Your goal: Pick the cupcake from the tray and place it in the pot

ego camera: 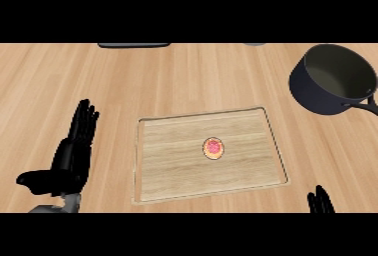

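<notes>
A small cupcake (213,148) with pink frosting stands near the middle of the square wooden tray (159,165) at the centre of the counter. A dark pot (336,80) with a long handle sits at the upper right, empty inside as far as I can see. My left hand (72,155) rests open at the left of the tray, fingers straight and pointing away from me, holding nothing. Only the fingertips of my right hand (320,201) show at the lower right edge, below the tray's right corner.
A dark flat object (133,45) lies at the counter's far edge, upper left. A small grey item (254,44) peeks in at the top edge. Bare wooden counter lies between the tray and the pot.
</notes>
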